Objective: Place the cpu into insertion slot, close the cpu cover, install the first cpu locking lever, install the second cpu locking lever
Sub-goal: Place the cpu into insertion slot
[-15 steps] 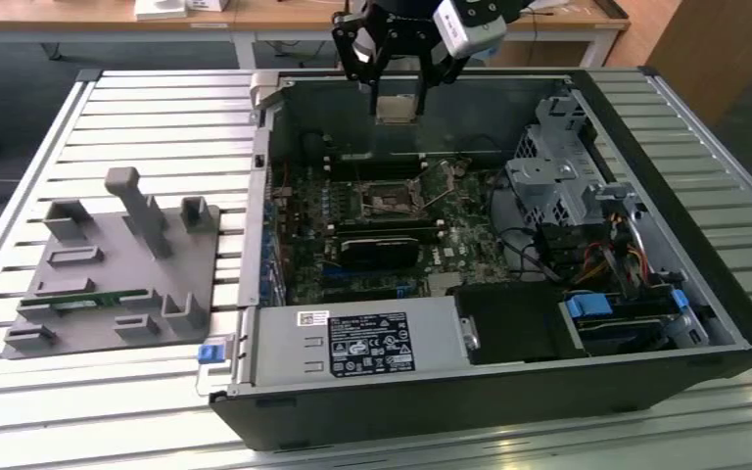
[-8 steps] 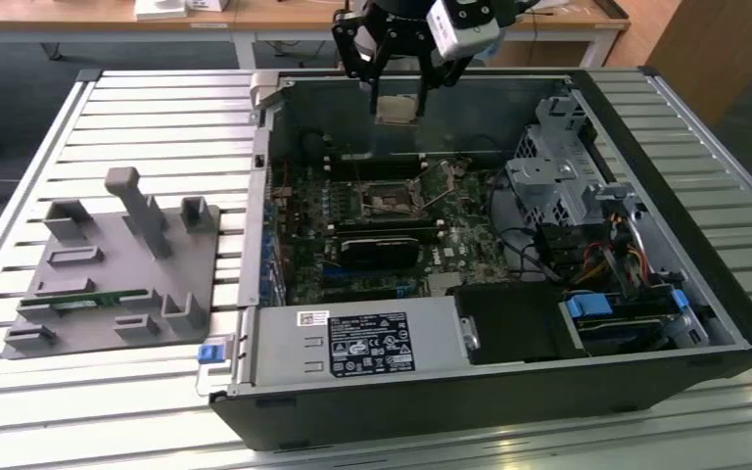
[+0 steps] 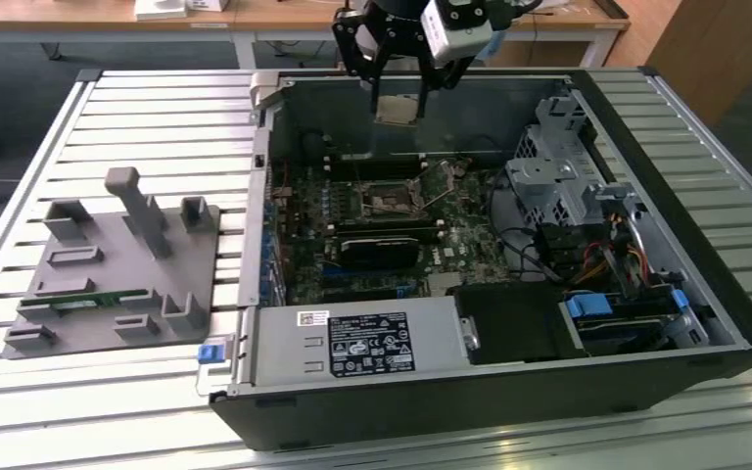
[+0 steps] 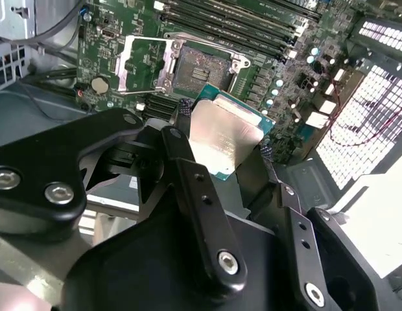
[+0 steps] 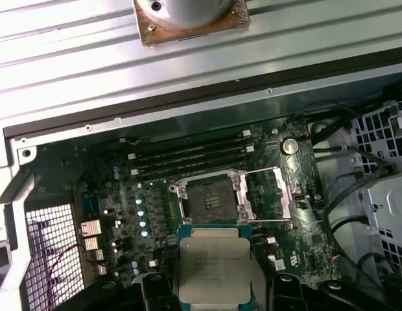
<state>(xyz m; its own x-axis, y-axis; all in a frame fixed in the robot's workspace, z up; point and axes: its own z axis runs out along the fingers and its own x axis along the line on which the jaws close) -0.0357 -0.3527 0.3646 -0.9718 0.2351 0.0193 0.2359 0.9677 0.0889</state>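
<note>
Jaws clamp cpu [image 4: 224,139], apparently above insertion slot [image 4: 202,68].

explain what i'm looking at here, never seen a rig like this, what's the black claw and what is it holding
It's a robot working on an opened computer case that lies on a slatted metal table. One picture is from a camera off the arm; the other two are from cameras riding at its wrist. The claw is the arm's gripper, pinching a square silvery chip above the circuit board. Its socket sits empty, with the metal cover flipped open beside it.
</note>
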